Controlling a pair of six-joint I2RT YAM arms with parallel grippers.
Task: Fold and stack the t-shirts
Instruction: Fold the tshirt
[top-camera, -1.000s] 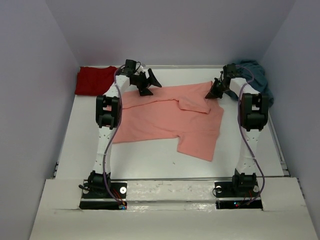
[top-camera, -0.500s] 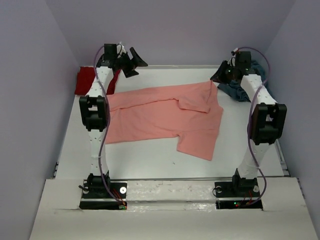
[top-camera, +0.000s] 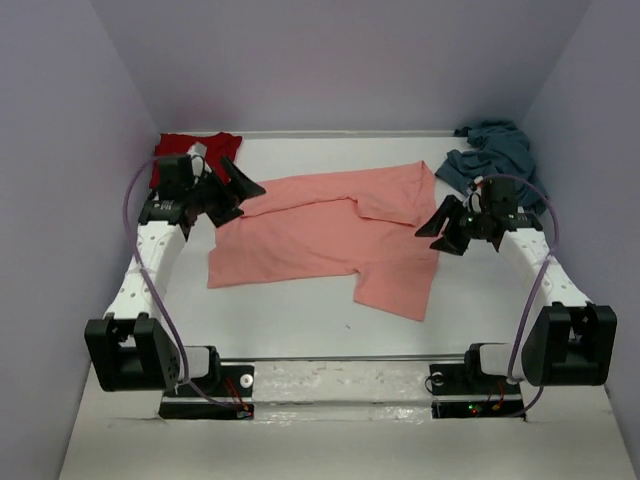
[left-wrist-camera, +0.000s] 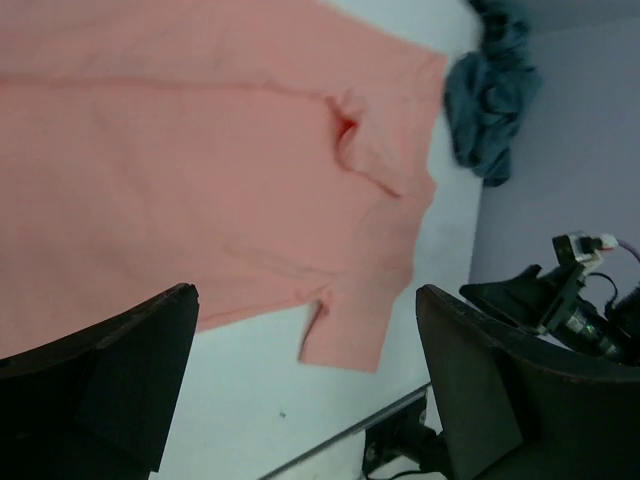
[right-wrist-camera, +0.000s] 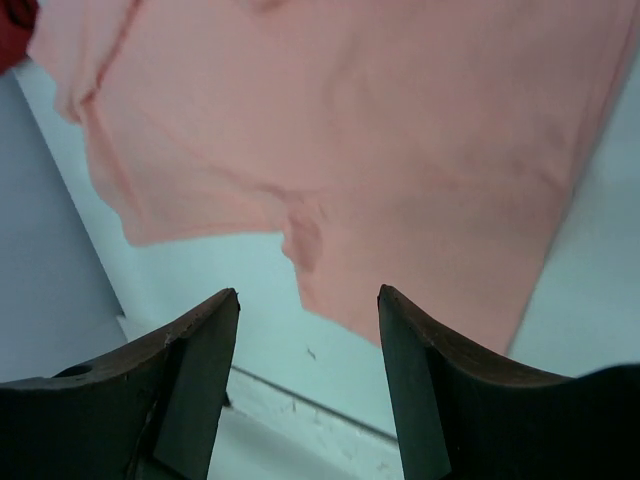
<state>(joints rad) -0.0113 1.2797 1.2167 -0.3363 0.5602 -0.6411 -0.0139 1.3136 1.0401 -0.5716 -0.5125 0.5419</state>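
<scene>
Two sets of fingers stand released, with nothing between them. The left fingers (top-camera: 240, 198) are spread wide over the far left corner of the pink shirt (top-camera: 330, 230). The right fingers (top-camera: 440, 232) are parted over its right edge, and the wrist view shows them clear of the cloth. The pink shirt lies spread across the middle of the tabletop (top-camera: 290, 320), with one flap doubled over on its far right part and a lobe reaching nearward on its right. The red shirt (top-camera: 178, 150) lies far left of the pink shirt, its near part hidden behind the left arm (top-camera: 150, 260). The teal shirt (top-camera: 495, 150) sits far right of the pink shirt, so bunched that its outline is hard to read, and the left wrist view cuts off its top.
</scene>
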